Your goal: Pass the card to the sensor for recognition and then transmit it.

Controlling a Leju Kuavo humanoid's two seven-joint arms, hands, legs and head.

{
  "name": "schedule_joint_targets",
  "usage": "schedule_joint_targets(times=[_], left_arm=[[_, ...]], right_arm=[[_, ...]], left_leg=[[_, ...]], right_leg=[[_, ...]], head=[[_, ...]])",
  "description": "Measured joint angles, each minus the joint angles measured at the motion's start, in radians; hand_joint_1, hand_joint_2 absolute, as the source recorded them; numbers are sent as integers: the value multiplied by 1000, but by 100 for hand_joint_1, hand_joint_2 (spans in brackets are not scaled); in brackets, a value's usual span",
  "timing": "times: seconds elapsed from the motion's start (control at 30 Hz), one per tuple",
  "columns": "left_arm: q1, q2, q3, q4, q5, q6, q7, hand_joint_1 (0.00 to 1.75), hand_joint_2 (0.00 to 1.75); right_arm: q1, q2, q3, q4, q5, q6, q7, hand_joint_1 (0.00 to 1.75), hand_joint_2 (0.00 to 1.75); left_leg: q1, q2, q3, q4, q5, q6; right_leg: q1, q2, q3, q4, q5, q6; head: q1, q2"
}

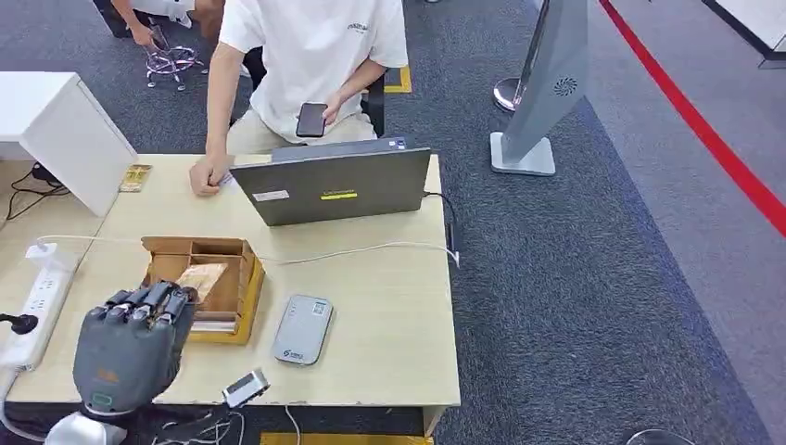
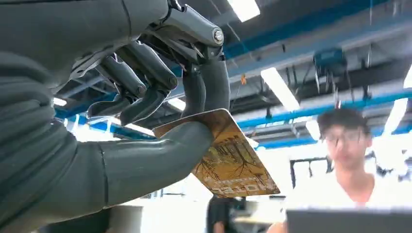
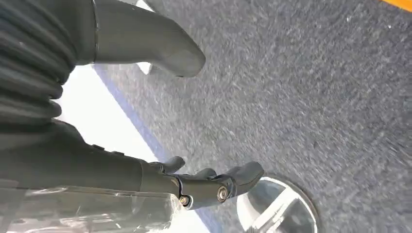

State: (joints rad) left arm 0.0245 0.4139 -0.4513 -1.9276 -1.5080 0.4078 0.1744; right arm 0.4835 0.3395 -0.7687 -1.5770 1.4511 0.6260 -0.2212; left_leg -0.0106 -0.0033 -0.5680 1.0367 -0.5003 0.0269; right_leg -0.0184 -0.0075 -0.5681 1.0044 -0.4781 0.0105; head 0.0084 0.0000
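Pinched between the thumb and fingers of the left hand [image 2: 145, 111], the card [image 2: 228, 158] is held raised above the cardboard box [image 1: 232, 278], with the grey sensor [image 1: 303, 329] on the table just beside the hand. Most of the card juts free beyond the thumb. It is judged thin, light, stiff and slippery, best gripped near one edge. The right hand [image 3: 145, 121] is seen hanging over carpet, fingers apart, holding nothing.
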Motion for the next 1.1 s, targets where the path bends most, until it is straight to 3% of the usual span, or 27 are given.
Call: schedule_joint_targets(times=[0.07,0.13,0.2,0.27,0.37,0.53,0.73,0.77,1.1], left_arm=[[-45,-21,5,11,-30,13,7,175,175],[-169,-50,20,81,-52,67,22,175,175],[-324,-64,37,213,-55,161,57,175,175],[-486,-64,27,378,-57,247,129,175,175],[-642,-60,-13,587,-58,277,204,175,175],[-718,-59,-23,772,-59,280,217,175,175],[-727,-51,-24,850,-60,283,222,175,175],[-726,-51,-24,857,-60,283,218,0,175],[-705,-51,-8,893,-60,284,146,0,175]], right_arm=[[-5,0,1,4,32,-6,-21,0,175],[-28,-4,7,28,74,-19,-43,0,175],[-73,-29,28,71,69,-34,-40,0,175],[-118,-80,76,137,1,-60,-1,0,175],[-149,-167,167,221,-154,-82,78,0,175],[-151,-271,299,295,-299,-102,148,0,175],[-143,-332,366,327,-324,-109,161,0,175],[-141,-340,376,330,-335,-109,167,0,175],[-121,-392,456,342,-433,-135,228,0,175]], left_leg=[[0,1,1,0,1,-1],[0,-3,-2,1,6,1],[0,-6,-4,1,9,-2],[0,-3,-4,1,11,-2],[0,-1,-4,1,13,-3],[0,1,-5,1,14,-3],[0,1,-10,0,14,-3],[0,1,-11,0,14,-3],[0,1,-12,0,14,-3]], right_leg=[[0,1,-1,0,1,0],[0,-2,-3,0,3,3],[1,-4,-3,0,7,-1],[1,-2,-4,0,10,-1],[0,0,-5,0,13,-1],[1,2,-7,0,14,-1],[1,2,-12,0,14,-1],[1,2,-13,0,14,-1],[0,2,-13,0,14,-1]], head=[[0,0],[0,0],[4,0],[1,0],[0,0],[0,0],[0,0],[0,0],[0,0]])
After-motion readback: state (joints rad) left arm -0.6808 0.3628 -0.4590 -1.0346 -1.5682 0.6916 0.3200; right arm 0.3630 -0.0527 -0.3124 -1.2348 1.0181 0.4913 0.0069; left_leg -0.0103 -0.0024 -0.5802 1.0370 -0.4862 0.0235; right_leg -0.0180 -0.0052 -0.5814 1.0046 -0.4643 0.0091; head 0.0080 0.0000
